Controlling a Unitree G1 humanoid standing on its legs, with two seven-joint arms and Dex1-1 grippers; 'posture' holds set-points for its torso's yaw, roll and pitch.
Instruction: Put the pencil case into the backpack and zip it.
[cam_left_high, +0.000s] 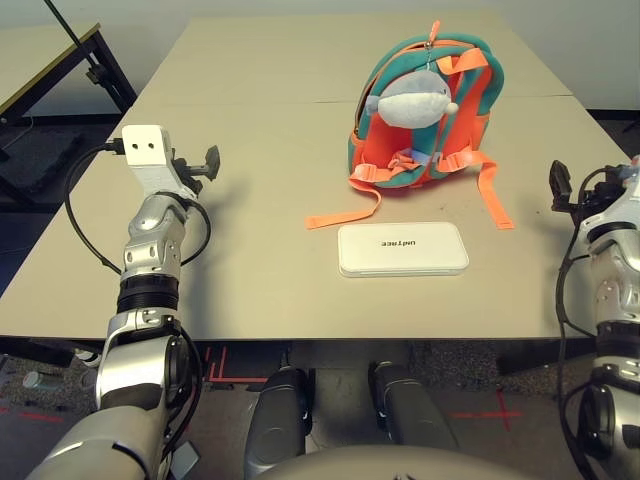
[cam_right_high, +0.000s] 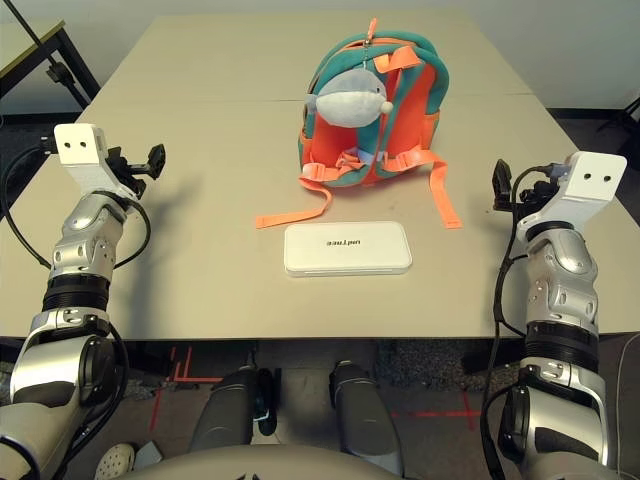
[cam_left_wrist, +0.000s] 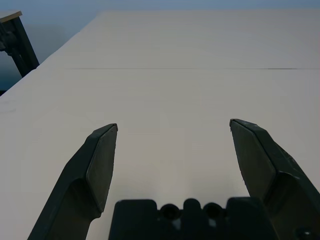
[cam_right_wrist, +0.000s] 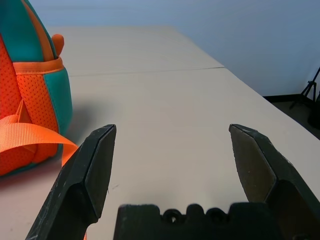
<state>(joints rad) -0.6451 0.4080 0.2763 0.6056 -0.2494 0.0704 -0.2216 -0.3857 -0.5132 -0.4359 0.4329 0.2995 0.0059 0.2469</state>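
The orange backpack (cam_left_high: 425, 115) with teal trim lies on the table's far middle, a grey-white plush shark on its front and orange straps trailing toward me. Just in front of it the flat white pencil case (cam_left_high: 402, 248) with dark lettering rests on the tabletop. My left gripper (cam_left_high: 208, 165) hovers open over the table's left side, well away from both. Off the right side, level with the backpack's lower edge, my right gripper (cam_right_high: 502, 185) stands open; the backpack's side (cam_right_wrist: 30, 85) shows beside its fingers (cam_right_wrist: 87, 175). Both grippers hold nothing.
The beige table (cam_left_high: 250, 250) has a seam line across its far half. A black-framed second table (cam_left_high: 60, 70) stands at the far left, off the main one. A dark stand (cam_right_wrist: 312, 100) sits on the floor beyond the right edge.
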